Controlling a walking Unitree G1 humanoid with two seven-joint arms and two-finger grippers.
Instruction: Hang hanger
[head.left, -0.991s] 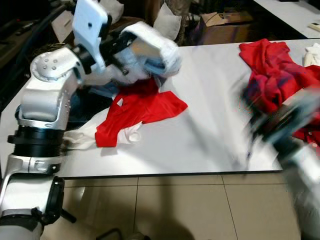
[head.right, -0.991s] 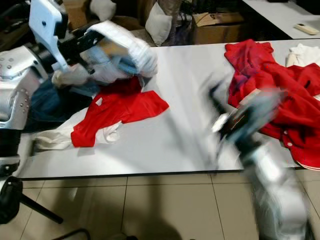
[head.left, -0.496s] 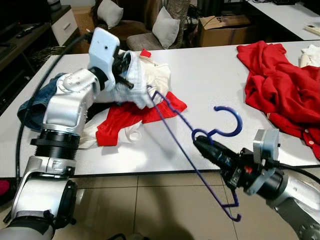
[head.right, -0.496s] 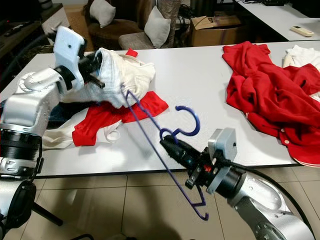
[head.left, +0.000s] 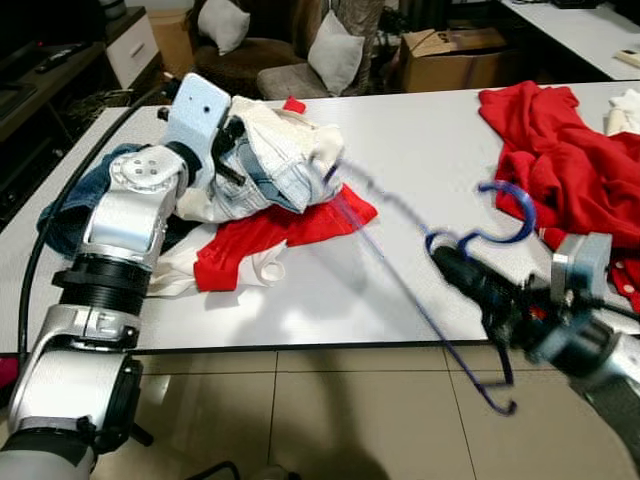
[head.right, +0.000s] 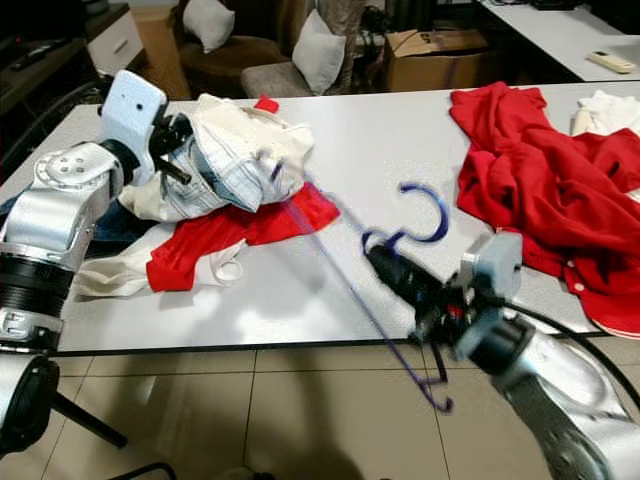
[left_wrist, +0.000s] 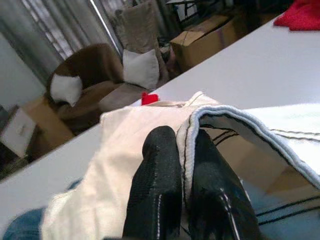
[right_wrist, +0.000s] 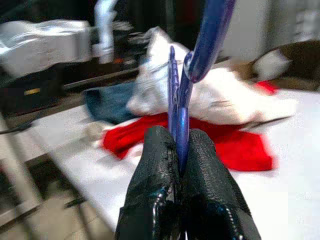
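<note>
Blue wire hanger (head.left: 440, 290) sits clamped at its neck in our right claw (head.left: 462, 268), out over the front edge of the table (head.left: 420, 150), hook up. Its long axis slants from that claw toward the pale garment (head.right: 235, 160), which our left claw (left_wrist: 187, 165) pinches by the hem; we judge the far tip reaches the cloth, so the left arm is nearer

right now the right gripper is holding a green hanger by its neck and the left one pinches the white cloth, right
Not quite: the hanger is blue, not green, as the right wrist view shows. The rest holds: the right gripper is shut on its neck just below the hook, and the left gripper pinches the edge of the white cloth.
</note>
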